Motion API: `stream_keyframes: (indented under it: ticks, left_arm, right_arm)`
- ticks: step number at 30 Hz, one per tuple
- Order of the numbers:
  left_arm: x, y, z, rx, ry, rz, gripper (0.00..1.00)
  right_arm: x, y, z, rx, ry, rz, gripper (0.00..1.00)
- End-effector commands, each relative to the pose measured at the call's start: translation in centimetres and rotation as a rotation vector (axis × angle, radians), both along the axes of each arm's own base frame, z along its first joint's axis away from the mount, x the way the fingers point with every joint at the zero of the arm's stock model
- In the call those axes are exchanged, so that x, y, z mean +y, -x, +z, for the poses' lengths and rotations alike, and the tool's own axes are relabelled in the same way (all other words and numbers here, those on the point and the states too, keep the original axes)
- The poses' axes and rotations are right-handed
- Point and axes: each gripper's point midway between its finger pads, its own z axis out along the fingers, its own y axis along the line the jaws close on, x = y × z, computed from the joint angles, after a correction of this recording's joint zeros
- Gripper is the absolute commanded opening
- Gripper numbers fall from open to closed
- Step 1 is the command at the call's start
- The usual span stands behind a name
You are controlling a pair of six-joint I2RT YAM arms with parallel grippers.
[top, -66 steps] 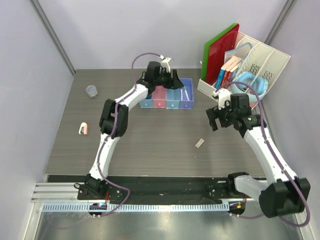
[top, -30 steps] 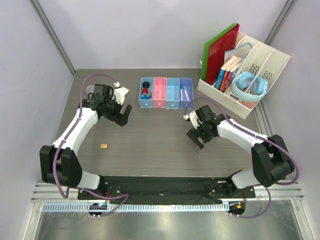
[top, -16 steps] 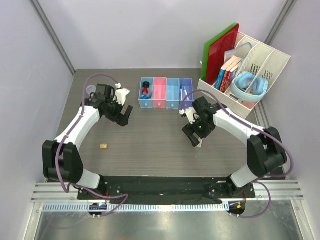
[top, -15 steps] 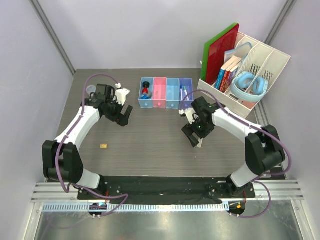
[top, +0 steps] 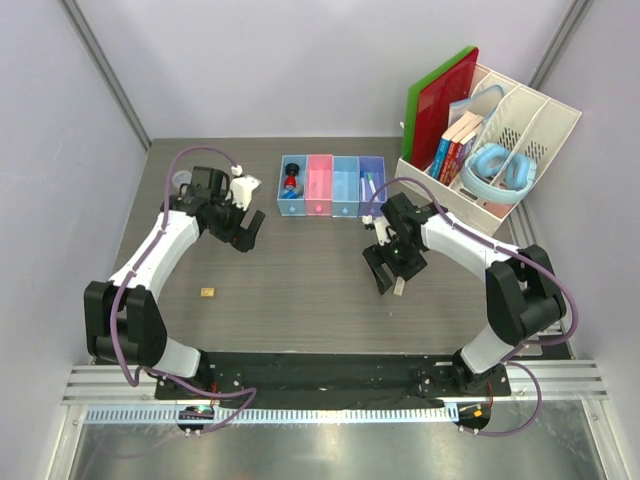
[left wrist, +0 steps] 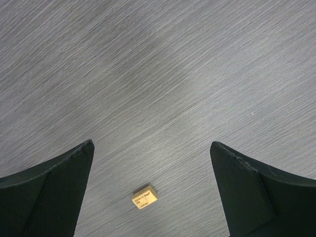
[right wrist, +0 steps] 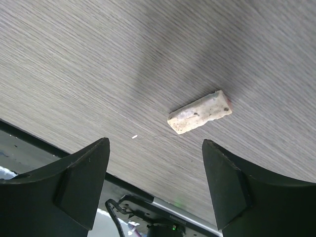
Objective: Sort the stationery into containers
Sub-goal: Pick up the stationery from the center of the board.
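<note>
I'm at the pick for the eraser, I judge. My right gripper (right wrist: 155,143) hangs over the whitish, speckled eraser block (right wrist: 200,112) with its jaws well apart and nothing in them. The block lies flat on the dark wood-grain table (top: 300,265), right of the middle and toward the near edge. It sits ahead of the fingertips, closer to one of them, and touches neither.

It lies nearly along the line the jaws close on (awkward, that). So the next move probably calls for a small wrist turn, a nudge to centre it and a descent before I squeeze, and then a carry to a tray.

My left gripper (left wrist: 151,144) is spread as wide as it goes and is empty, hovering toward the table's left edge. The tiny yellow rectangular piece (left wrist: 144,197) lies nearer the near edge, not yet between the fingers.

By my count, at least three loose pieces are on the table. Four small open plastic trays stand in one row by the far edge: blue (top: 292,209), pink (top: 318,208), light blue (top: 345,209) and lavender (top: 371,208). The blue one holds a red-and-black cylinder (top: 291,180). One white slotted file rack (top: 540,125) fills the far-right corner.
</note>
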Motion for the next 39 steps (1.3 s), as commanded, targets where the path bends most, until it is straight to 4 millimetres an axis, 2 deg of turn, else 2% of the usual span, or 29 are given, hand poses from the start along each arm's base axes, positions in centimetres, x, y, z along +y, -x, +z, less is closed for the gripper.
stream_keyframes:
  ticks: [1,6,11,20,24,31,33,36,39]
  left_arm:
    - [-0.1,-0.8,2.7,-0.072,0.002,-0.007,1.0]
    - [-0.1,-0.8,2.9,-0.077,0.005,-0.012,1.0]
    - [-0.1,-0.9,3.4,-0.092,0.005,-0.017,1.0]
    - [0.1,-0.7,3.9,-0.107,-0.007,-0.026,1.0]
    - [0.1,-0.6,4.0,-0.107,-0.006,-0.028,1.0]
    - [0.1,-0.4,4.4,-0.108,-0.004,-0.028,1.0]
    - [0.1,-0.3,4.5,-0.108,-0.003,-0.028,1.0]
    - [0.1,-0.2,4.5,-0.108,-0.004,-0.028,1.0]
    - [0.0,-0.1,4.4,-0.103,0.0,-0.031,1.0]
  right_arm:
    - [0.0,0.8,0.8,0.009,-0.007,-0.035,0.8]
    - [-0.7,0.4,0.2,0.002,0.046,-0.083,0.79]
    - [-1.2,0.2,-1.5,0.031,0.093,-0.132,0.79]
    - [-1.7,-0.3,-3.7,0.095,0.073,-0.202,0.75]
    - [-1.6,-0.5,-4.3,0.112,0.059,-0.206,0.65]
    - [-0.8,-1.5,-4.6,0.101,0.031,-0.183,0.31]
    - [-1.0,-2.1,-4.6,0.07,0.043,-0.182,0.26]
    - [-1.4,-2.8,-4.5,0.026,0.057,-0.179,0.23]
    - [-1.5,-3.2,-4.4,-0.003,0.063,-0.172,0.14]
